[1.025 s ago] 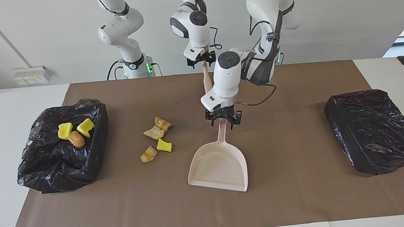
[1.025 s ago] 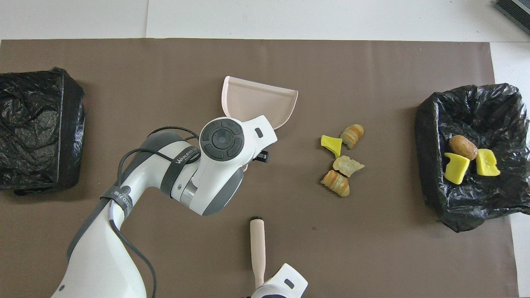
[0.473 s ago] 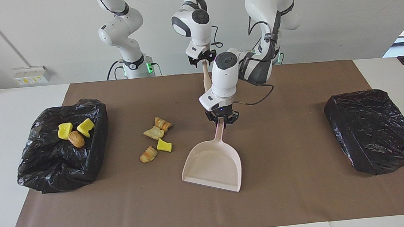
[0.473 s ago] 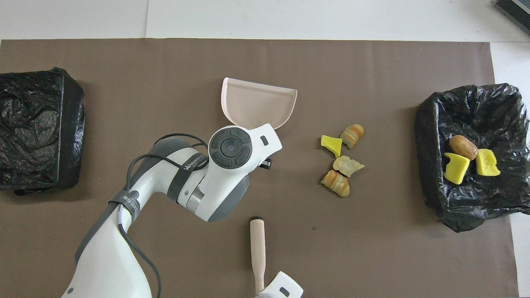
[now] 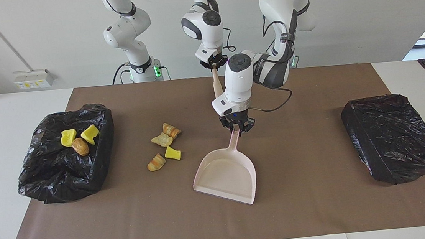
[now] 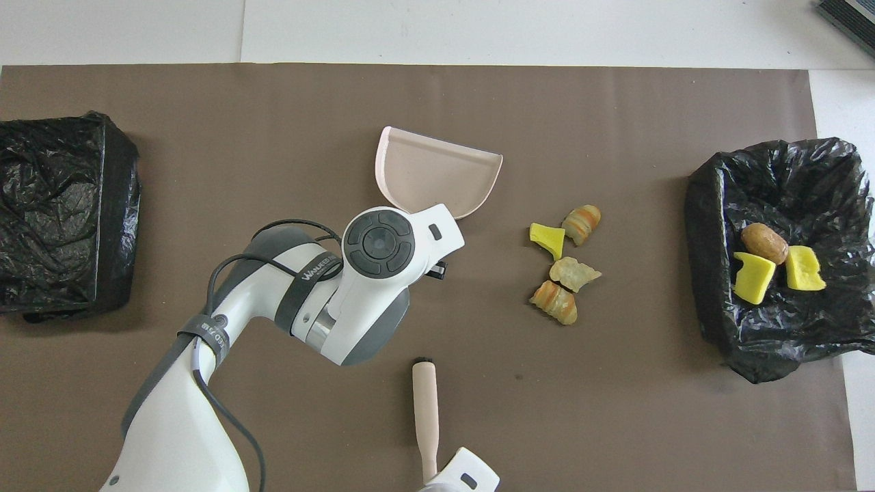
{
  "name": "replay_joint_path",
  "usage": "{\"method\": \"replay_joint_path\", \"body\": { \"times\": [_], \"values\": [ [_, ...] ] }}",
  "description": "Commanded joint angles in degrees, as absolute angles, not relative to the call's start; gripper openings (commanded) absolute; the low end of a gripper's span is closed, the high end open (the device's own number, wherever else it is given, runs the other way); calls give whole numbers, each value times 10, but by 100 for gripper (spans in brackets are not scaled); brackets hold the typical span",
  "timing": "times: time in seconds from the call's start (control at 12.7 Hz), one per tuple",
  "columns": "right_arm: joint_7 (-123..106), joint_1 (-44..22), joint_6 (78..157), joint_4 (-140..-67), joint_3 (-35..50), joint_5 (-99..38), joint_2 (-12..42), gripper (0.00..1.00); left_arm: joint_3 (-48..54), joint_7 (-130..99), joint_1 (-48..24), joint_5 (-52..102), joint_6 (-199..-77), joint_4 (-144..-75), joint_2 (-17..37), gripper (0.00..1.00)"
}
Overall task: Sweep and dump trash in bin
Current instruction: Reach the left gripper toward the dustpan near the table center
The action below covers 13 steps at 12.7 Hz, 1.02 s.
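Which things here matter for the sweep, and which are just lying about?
For the job:
loose trash
pink dustpan, held by left tool
brush, held by right tool
open bin with three bits

Lying about:
closed black bag

Brush (image 6: 425, 417) head hidden; right hand (image 6: 459, 480) cut off at overhead view's edge
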<state>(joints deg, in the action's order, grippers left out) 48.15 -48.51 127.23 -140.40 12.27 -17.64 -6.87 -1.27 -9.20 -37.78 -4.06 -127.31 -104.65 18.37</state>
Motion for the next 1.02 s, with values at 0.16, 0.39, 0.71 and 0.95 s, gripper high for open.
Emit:
{"method": "replay_joint_path", "body": {
  "times": [0.16,0.39,0.71,0.95],
  "values": [
    [484,-423,1180,-1340,117,-174,-89,0,-14,99,-358,-78,-1232,-1077,142,6],
    [412,-323,1082,-1339,117,-161,-143,0,-13,259,-331,-88,-1248,-1078,146,8],
    [347,-215,1017,-1316,117,-93,-158,0,-13,484,-282,-88,-1258,-1103,142,3],
    [248,-127,1040,-1313,119,-29,-143,0,-13,511,-282,-89,-1249,-1107,141,0]
  ]
}}
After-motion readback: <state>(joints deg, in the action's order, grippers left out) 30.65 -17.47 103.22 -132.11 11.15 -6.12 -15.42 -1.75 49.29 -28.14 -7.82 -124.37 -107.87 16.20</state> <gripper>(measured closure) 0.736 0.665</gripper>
